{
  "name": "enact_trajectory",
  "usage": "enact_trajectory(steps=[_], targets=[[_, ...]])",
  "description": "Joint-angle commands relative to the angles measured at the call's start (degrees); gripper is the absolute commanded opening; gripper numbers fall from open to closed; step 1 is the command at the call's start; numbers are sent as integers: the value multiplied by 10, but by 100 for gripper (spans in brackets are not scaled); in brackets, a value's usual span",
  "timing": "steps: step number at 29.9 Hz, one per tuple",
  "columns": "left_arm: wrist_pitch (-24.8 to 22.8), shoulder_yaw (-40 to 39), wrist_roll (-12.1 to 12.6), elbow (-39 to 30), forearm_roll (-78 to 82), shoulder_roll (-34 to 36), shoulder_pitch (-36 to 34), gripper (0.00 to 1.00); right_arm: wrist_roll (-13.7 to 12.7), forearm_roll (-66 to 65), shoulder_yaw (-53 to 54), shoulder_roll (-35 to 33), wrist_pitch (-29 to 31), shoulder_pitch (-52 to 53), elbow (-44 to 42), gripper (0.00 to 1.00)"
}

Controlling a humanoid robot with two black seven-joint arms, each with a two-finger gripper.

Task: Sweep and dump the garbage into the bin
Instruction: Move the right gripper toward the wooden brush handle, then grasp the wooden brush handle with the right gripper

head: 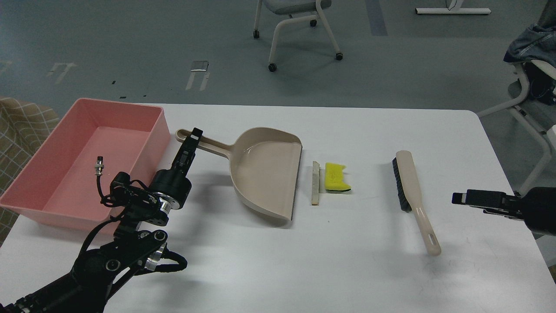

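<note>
The yellow notched sponge piece [336, 176] and the thin pale strip [316, 183] lie side by side on the white table [347, 261], just right of the open lip of the beige dustpan [265, 174]. My left gripper [191, 141] is shut on the dustpan's long handle. The pink bin [161, 130] stands at the table's left, just left of that handle, with nothing in it. My right gripper [467, 199] hovers at the right edge, right of the brush [410, 191]. It is turned side-on, so its fingers cannot be told apart.
The beige brush with black bristles lies lengthwise on the table, handle toward me. Rolling chairs stand on the grey floor beyond the table and at the far right [534, 87]. A cable with a metal plug [99, 165] sticks up from my left arm over the bin.
</note>
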Motion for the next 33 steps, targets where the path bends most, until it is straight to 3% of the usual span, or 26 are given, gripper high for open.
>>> enact_trajectory(steps=[1,4,15,20,33], targets=[[0,2,0,0,0,-3,0,0,-20,-16,0,14,0,3,-1,99],[0,2,0,0,0,-9,1,0,-35,-15,-1,38,0,3,-3,99],[0,3,0,0,0,-10,3,0,-48,-12,-3,80,0,4,9,99],[0,3,0,0,0,-11,2,0,-59,-18,-7,87,0,2,11,93],[0,3,-1,0,0,-10,5,0,-60,-28,-30,111,0,1,7,86]])
